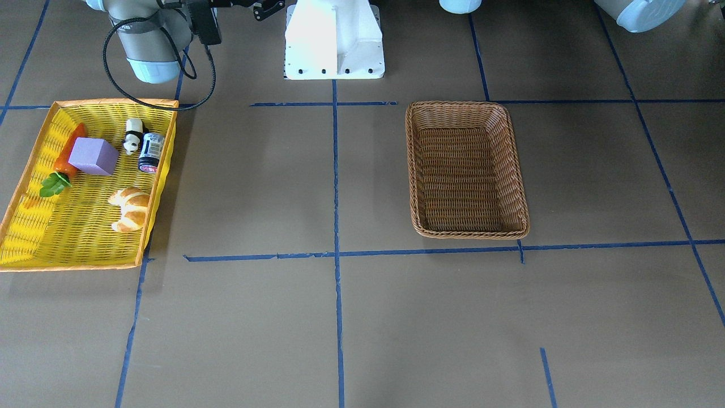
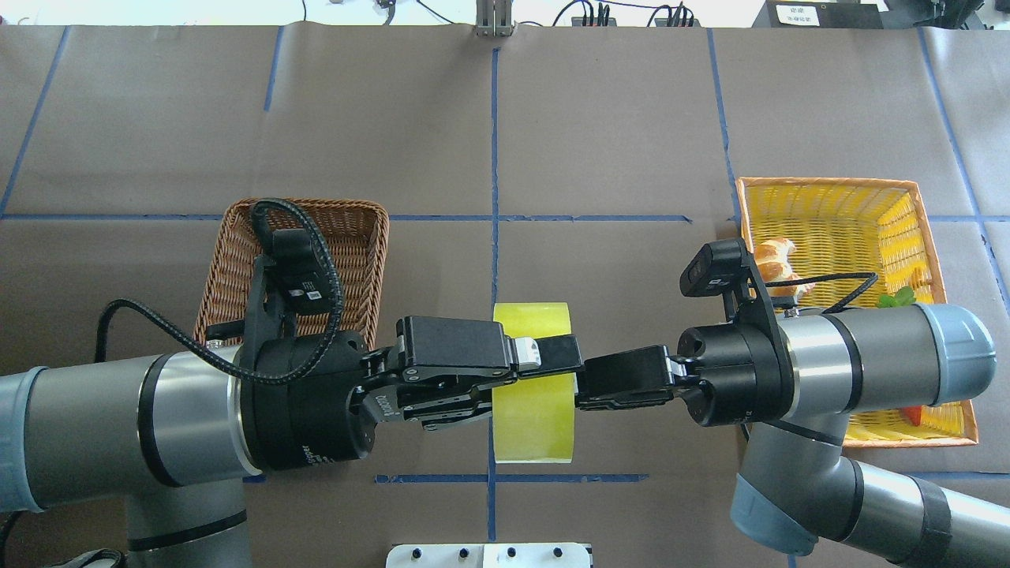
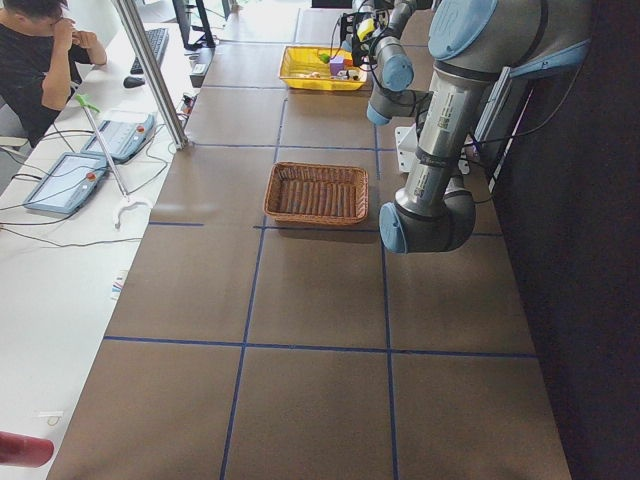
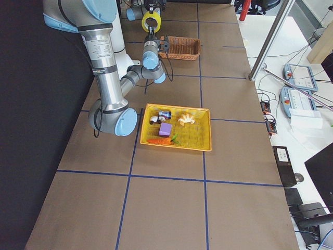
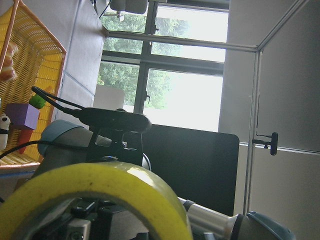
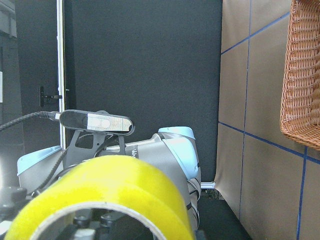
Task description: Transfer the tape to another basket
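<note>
Tape [image 2: 533, 430] hangs above the desk [image 2: 615, 118] close to the robot's base, over the blue centre line and between the two baskets, its open core facing sideways toward each arm; we see both end effectors meeting at it from opposite sides; the right end effector [image 2: 588, 386] has its fingers drawn close together at the roll's right edge, gripping it; the left end effector [image 2: 522, 383] lays one finger [image 2: 552, 353] across the top of the roll while the other runs out of sight, so we cannot tell whether it clamps or merely straddles; the brown wicker basket [image 2: 364, 252] sits beside the left arm, apart from the tape; the yellow basket [image 1: 34, 170] holds a croissant [image 1: 131, 208], a purple block [image 1: 93, 156], a carrot [image 1: 71, 148], a toy panda [image 1: 133, 136] and a small can [image 1: 151, 153].
</note>
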